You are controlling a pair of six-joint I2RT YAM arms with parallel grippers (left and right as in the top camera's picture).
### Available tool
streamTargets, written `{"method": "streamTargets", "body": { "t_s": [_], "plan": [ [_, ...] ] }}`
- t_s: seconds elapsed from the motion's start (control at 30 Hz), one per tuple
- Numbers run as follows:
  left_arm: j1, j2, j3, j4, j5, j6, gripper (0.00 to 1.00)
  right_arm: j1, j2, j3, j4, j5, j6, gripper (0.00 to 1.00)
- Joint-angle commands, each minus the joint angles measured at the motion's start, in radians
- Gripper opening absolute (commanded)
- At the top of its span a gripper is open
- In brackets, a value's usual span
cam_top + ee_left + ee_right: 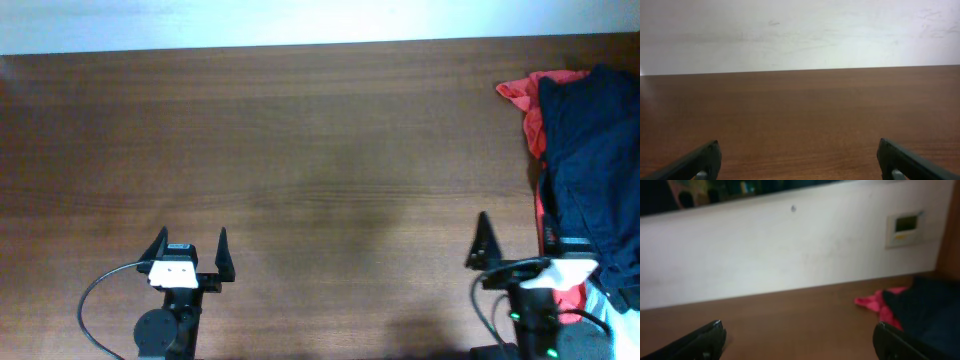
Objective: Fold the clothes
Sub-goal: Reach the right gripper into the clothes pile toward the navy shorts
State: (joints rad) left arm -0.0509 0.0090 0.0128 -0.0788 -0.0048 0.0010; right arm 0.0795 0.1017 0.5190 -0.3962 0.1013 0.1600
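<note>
Overhead view: brown wooden surface filling nearly the whole frame. Far edge straight along a pale wall at the top. Bare grain across the left and middle, broad room for moving there.

Against the right edge, a heap of garments, stretching from the far side toward the near side and cut off by the frame. On top of it, the dark navy clothes, rumpled and unfolded, lying over a red garment that shows at the heap's far-left corner and along its left border. From the right wrist view, the same navy mass low at right, red just left of it.

Left pincer near the front edge, left of centre, fingers spread wide and holding nothing, well apart from the heap. Wood on every side of it.

Right pincer near the front edge, just beside the heap's left border, likewise spread wide and holding nothing. Left finger over bare wood. Right finger lost against the dark cloth overhead; touching or apart, cannot tell.
</note>
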Motion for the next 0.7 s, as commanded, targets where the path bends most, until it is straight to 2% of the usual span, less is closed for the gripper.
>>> {"method": "streamTargets", "body": {
  "t_s": [0.0,0.1,0.23,0.43,0.67],
  "plan": [
    [0.005,-0.003,-0.004,-0.004,-0.010,0.015,0.99,0.005,0.110,0.172,-0.068,0.063,0.026,0.99],
    [0.005,-0.003,-0.004,-0.004,-0.010,0.015,0.99,0.005,0.237,0.340,-0.166,0.069,0.026,0.98],
    [0.005,-0.003,-0.004,-0.004,-0.010,0.015,0.99,0.005,0.426,0.569,-0.339,0.130,0.106,0.99],
    [0.005,-0.003,-0.004,-0.004,-0.010,0.015,0.99,0.004,0.684,0.853,-0.536,0.174,0.110,0.99],
    [0.005,-0.003,-0.004,-0.004,-0.010,0.015,0.99,0.003,0.884,1.057,-0.764,0.268,0.107,0.99]
  ]
}}
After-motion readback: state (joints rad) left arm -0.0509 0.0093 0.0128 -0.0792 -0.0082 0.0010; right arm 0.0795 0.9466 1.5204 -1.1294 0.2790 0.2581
